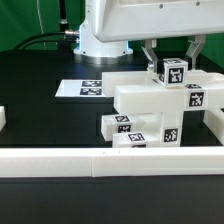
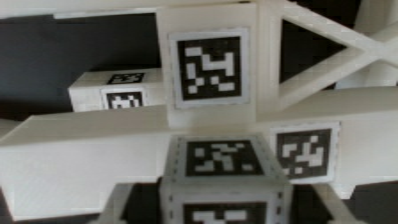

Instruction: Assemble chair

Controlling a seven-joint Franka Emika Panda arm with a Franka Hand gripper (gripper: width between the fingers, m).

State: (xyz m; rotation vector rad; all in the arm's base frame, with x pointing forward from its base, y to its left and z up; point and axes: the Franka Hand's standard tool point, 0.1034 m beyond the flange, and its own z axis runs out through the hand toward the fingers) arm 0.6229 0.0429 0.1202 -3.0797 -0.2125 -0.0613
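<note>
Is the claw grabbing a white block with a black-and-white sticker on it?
Yes, the claw has one finger on each side of the white block atop the other chair pieces.

Robotics laboratory test cell. A white robot arm (image 1: pixel 125 25) stands at the rear of a black counter (image 1: pixel 40 115) bounded by a low white rail (image 1: pixel 60 160), with cables (image 1: pixel 40 41) trailing behind. Printed square tags mark the marker board (image 1: pixel 92 88) and the white chair parts (image 1: pixel 150 100).
</note>
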